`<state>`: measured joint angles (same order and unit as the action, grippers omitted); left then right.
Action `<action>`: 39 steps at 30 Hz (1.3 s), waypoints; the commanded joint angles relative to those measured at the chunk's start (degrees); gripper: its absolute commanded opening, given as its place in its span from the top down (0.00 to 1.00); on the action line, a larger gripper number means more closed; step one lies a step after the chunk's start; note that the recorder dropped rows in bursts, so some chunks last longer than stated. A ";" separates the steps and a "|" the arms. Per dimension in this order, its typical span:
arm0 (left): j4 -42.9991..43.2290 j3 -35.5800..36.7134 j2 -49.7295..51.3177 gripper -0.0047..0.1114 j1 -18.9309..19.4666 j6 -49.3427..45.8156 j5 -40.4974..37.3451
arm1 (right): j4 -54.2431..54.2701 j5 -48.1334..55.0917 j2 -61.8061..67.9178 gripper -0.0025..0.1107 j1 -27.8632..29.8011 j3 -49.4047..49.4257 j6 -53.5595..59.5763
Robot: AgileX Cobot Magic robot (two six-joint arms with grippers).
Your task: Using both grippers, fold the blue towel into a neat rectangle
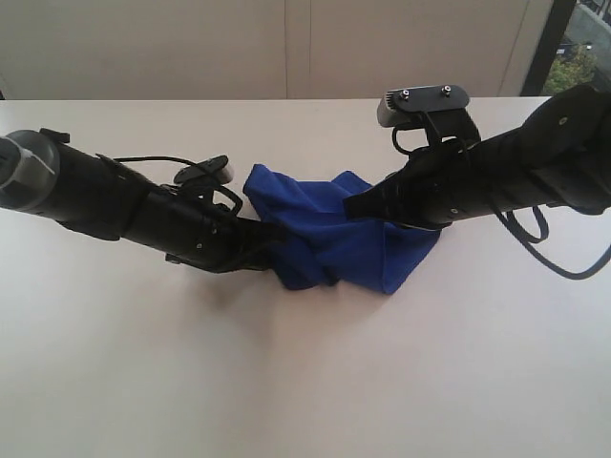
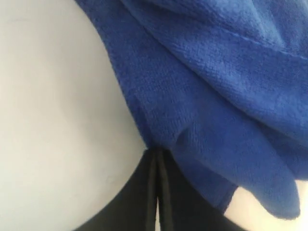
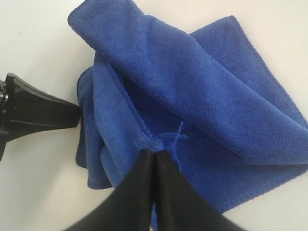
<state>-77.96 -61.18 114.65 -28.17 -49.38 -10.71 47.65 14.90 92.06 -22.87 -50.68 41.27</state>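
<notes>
Left gripper [image 1: 276, 233] and right gripper [image 1: 351, 205] each pinch an edge of the blue towel [image 1: 325, 250] — it's a rumpled bunch between them, no neat rectangle yet.

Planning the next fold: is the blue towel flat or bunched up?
Bunched up: the towel is a crumpled heap of overlapping layers, left claw and right claw each pinching an edge.

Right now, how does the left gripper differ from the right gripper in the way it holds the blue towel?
The left gripper pinches a plain edge of the towel; the right gripper pinches the hem beside a loose thread. In the exterior view the left gripper meets the towel from its side; the right gripper reaches over it. Both are black and shut on the towel.
</notes>
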 commanded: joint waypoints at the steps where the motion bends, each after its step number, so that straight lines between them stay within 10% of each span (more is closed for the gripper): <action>1: 6.27 1.72 0.67 0.68 0.15 -0.93 -4.35 | 0.09 -0.26 -0.44 0.98 0.11 0.08 0.10; 12: 20.16 1.72 -7.71 0.63 -0.93 -2.01 -6.24 | 0.09 -0.26 -0.44 0.98 0.11 0.08 0.10; 23: 20.57 1.72 -7.05 0.55 -11.42 -9.17 10.32 | 0.09 -0.26 -0.44 0.98 0.11 0.08 0.10; 39: 20.68 0.59 -3.91 0.55 -11.93 -6.26 12.96 | 0.09 -0.26 -0.44 0.98 0.11 0.08 0.10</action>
<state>-56.76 -59.91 110.83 -39.88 -57.02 3.89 47.65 14.78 92.06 -22.87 -50.68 41.27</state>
